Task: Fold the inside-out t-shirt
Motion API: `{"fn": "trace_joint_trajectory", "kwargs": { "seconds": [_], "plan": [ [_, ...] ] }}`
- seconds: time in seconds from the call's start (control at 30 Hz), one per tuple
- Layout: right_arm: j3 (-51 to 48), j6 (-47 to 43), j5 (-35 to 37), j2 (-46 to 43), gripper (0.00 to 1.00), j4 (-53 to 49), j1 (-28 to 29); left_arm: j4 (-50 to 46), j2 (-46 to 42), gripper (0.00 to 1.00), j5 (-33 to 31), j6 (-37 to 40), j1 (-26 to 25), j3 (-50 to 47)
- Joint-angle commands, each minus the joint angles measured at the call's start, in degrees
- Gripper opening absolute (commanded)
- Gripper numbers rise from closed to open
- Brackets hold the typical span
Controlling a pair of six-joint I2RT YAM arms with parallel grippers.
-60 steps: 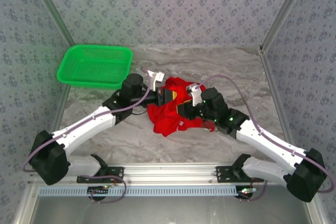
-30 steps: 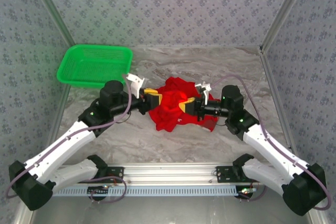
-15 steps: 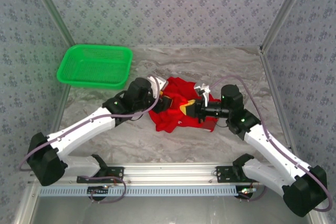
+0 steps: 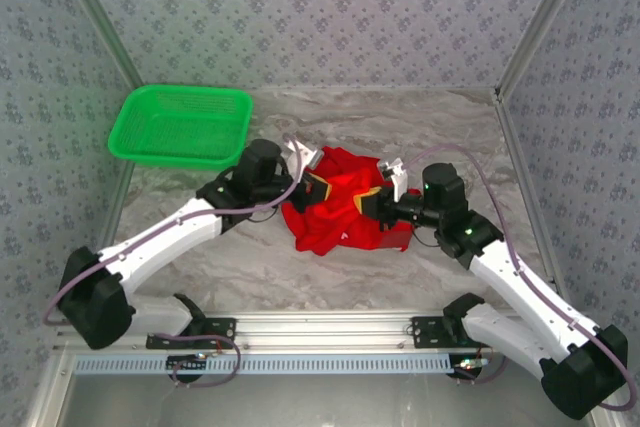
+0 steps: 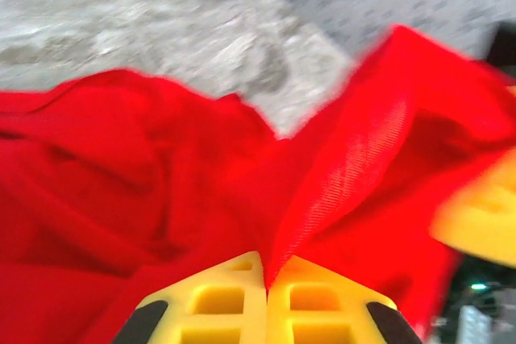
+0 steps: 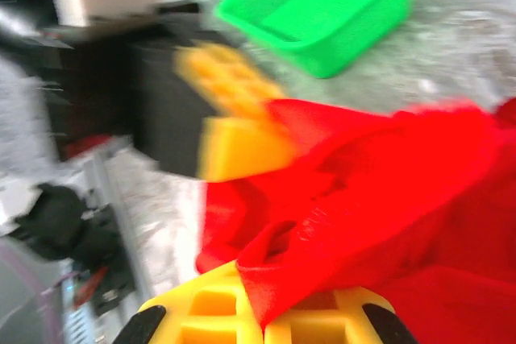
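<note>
Since half a second back the left tool [image 4: 319, 184] has swung a little toward the far side of the heap and clamped down on a ridge of the red t-shirt [image 4: 335, 215]; in its wrist view the cloth rises straight out of the seam where its jaws meet. The right tool [image 4: 370, 200] is pinched tight on another fold, with cloth spilling over it in its own wrist view. The t-shirt lies crumpled in the middle of the tabletop [image 4: 440, 127], well apart from the green basket [image 4: 180, 125] at the far left. It sits under the two tools, which face each other, left tool on its far-left edge, right tool over its middle. The line between the grips runs left to right, so I'd judge the next move calls for drawing them apart along that line to stretch the bunched cloth open before any fold
</note>
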Motion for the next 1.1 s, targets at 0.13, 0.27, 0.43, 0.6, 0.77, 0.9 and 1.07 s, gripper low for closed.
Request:
{"fn": "trace_joint_trajectory", "kwargs": {
  "seconds": [0.13,0.27,0.43,0.6,0.77,0.9,1.07],
  "plan": [
    [1.5,-2.4,21.9,0.9,0.01,-3.2,3.8,18.1,-7.0,0.00,19.6,-13.9,2.5,-5.1],
    [3.5,-2.8,25.4,3.3,0.16,-6.4,5.4,23.5,-7.3,0.00,22.2,-19.7,3.3,-6.1],
    [5.2,-6.2,25.1,-0.2,0.33,-11.3,6.2,22.3,-7.5,0.00,19.1,-19.4,3.4,-6.7],
    [5.1,-9.4,16.5,-7.0,0.43,-9.1,6.1,20.5,-6.5,0.00,16.7,-19.1,3.6,-6.2],
    [4.0,-9.3,2.3,-6.3,0.42,-0.7,6.5,19.8,-6.4,0.00,15.9,-19.1,3.6,-6.0],
    [4.8,-8.3,-6.4,0.0,0.41,5.2,6.4,19.6,-6.6,0.00,16.1,-19.0,3.6,-6.1],
    [6.6,-6.5,-11.1,5.6,0.42,10.8,4.6,18.7,-7.1,0.00,16.5,-18.3,3.6,-6.0]
  ]
}}
